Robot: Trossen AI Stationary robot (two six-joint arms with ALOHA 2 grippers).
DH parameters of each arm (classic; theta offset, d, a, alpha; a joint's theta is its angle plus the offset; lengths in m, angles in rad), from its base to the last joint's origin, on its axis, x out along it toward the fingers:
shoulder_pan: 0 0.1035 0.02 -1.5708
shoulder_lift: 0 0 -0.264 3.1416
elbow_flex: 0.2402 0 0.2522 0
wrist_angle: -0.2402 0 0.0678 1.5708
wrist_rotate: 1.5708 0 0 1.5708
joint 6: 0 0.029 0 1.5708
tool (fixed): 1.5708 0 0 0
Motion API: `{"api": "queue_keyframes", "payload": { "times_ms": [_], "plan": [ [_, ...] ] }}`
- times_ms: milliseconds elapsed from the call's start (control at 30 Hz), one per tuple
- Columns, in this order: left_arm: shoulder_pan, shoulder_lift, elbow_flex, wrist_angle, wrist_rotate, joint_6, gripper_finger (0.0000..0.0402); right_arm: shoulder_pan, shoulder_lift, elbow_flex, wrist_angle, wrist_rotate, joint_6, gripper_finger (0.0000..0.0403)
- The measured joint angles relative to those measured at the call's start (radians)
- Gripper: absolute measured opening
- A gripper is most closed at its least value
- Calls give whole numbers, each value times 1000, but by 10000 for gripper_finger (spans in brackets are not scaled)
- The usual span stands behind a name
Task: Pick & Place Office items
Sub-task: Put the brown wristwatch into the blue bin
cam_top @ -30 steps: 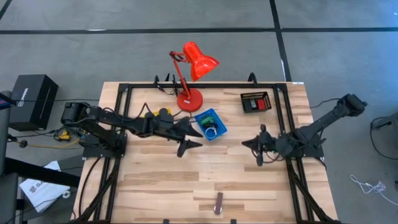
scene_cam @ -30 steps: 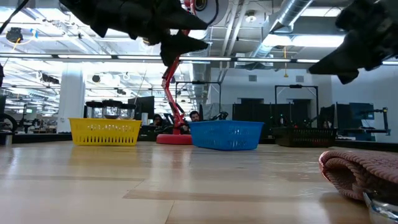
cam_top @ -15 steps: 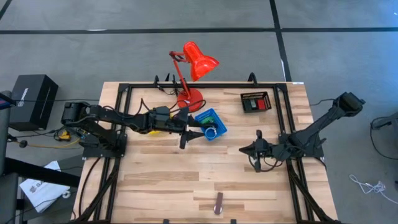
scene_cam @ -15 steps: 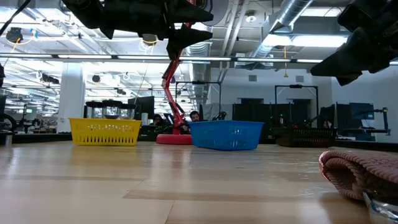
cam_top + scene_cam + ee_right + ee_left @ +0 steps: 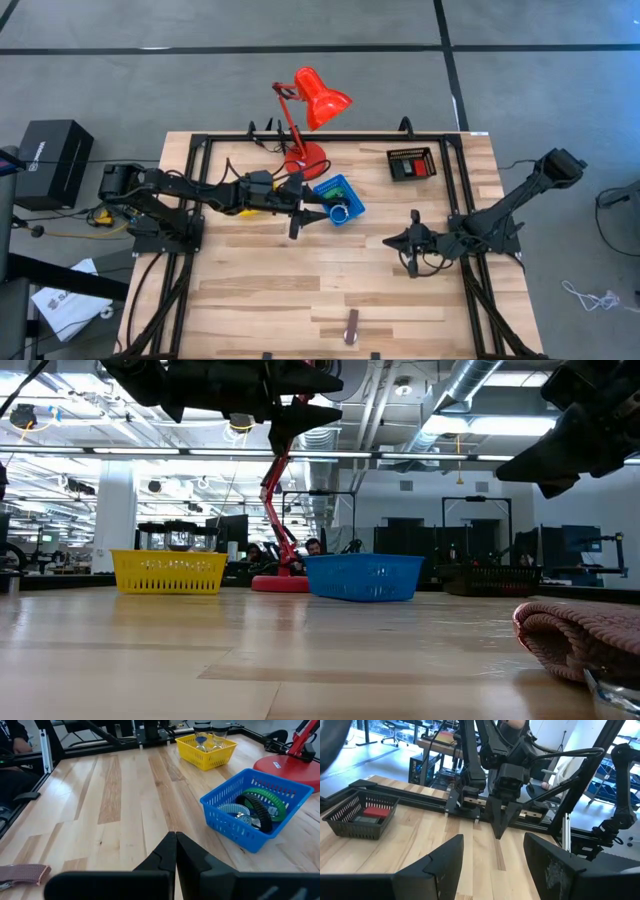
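**Both tools raised over the desk, neither holding an item**

Nearest the front edge of the wooden desk (image 5: 330, 290) lies a brown-silver bar (image 5: 351, 327), alone on the bare boards; in the low view a pinkish ribbed piece (image 5: 580, 640) fills the near right corner, apart from the trays.

Farther back, the right tool (image 5: 412, 252) hangs above the desk's right half with its fingers (image 5: 176, 851) pressed together, clenched on nothing. The left tool (image 5: 310, 212) hovers just beside the blue mesh tray (image 5: 322, 190), its fingers (image 5: 445, 865) parted and nothing between them.

The blue mesh tray holds a green ring (image 5: 270, 800), a black toothed ring (image 5: 255, 810) and a silvery ring (image 5: 339, 211). A yellow mesh tray (image 5: 206, 750), mostly hidden under the left arm from above, holds small glassy pieces too small to tell.

Toward the back right, a black mesh tray (image 5: 411, 164) holds a red block (image 5: 376, 812) beside a dark block. The red desk lamp (image 5: 305, 110) stands at the back edge, its base just behind the blue tray.
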State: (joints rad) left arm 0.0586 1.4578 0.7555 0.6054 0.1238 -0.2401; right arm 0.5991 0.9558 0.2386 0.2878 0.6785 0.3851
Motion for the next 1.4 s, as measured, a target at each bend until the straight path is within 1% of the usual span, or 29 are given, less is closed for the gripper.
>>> {"api": "queue_keyframes", "payload": {
  "times_ms": [767,900,1000,1133,1300,1400],
  "plan": [
    [0,0,0,6,0,0,204,-1,0,0,-1,1,0,0],
    [0,0,0,6,0,0,204,-20,0,1,12,0,-3,3],
    [0,0,0,6,1,0,204,-50,0,2,13,-9,-3,20],
    [0,0,0,7,1,0,204,-91,0,2,13,-74,-7,61],
    [0,0,0,7,1,0,204,-111,0,2,40,-95,-118,109],
    [0,0,0,8,1,0,204,-109,0,2,101,-157,-191,132]
  ]
}}
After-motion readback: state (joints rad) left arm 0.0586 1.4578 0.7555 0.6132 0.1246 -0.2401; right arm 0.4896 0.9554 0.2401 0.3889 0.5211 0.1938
